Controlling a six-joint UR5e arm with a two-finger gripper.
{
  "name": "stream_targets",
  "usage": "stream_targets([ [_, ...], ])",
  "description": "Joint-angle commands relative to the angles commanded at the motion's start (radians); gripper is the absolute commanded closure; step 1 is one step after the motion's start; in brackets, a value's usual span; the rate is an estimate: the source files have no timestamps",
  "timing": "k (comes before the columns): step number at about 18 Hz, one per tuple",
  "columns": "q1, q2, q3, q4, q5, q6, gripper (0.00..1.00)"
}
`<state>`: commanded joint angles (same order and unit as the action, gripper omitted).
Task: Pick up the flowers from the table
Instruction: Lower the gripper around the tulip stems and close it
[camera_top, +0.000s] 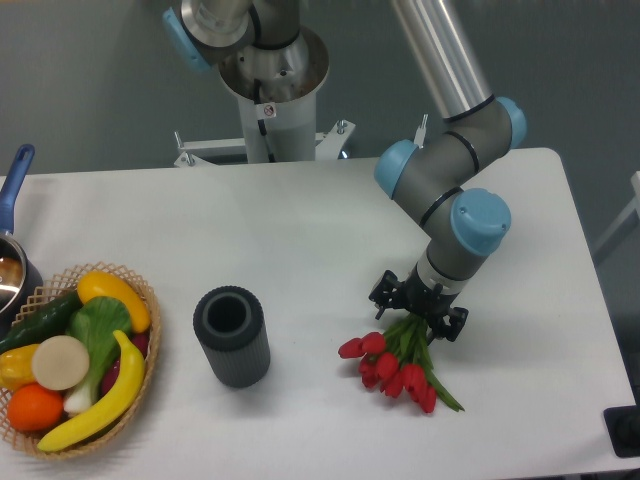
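Observation:
The flowers (395, 368), a bunch of red tulips with green stems and leaves, lie on the white table (300, 230) at the front right, heads pointing to the front. My gripper (418, 312) points straight down over the stem end of the bunch. Its black fingers (385, 293) stand spread on either side of the stems, so it looks open around them. The upper ends of the stems are hidden under the gripper. The fingertips themselves are hidden from this view.
A dark grey cylinder cup (232, 336) stands upright left of the flowers. A wicker basket (140, 385) of fruit and vegetables sits at the front left corner. A pot with a blue handle (14, 190) is at the left edge. The robot base (270, 80) stands behind the table.

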<state>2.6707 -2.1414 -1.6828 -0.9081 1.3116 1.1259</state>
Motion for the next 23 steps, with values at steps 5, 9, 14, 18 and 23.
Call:
stream_targets([
  [5, 0.000, 0.000, 0.002, 0.002, -0.020, 0.006, 0.44],
  [9, 0.002, 0.005, 0.000, 0.002, -0.037, 0.006, 0.51],
  [14, 0.006, 0.018, -0.005, 0.002, -0.058, 0.006, 0.57],
  [18, 0.012, 0.044, -0.009, 0.002, -0.084, 0.005, 0.62],
  [23, 0.026, 0.089, 0.000, 0.003, -0.095, 0.003, 0.62],
])
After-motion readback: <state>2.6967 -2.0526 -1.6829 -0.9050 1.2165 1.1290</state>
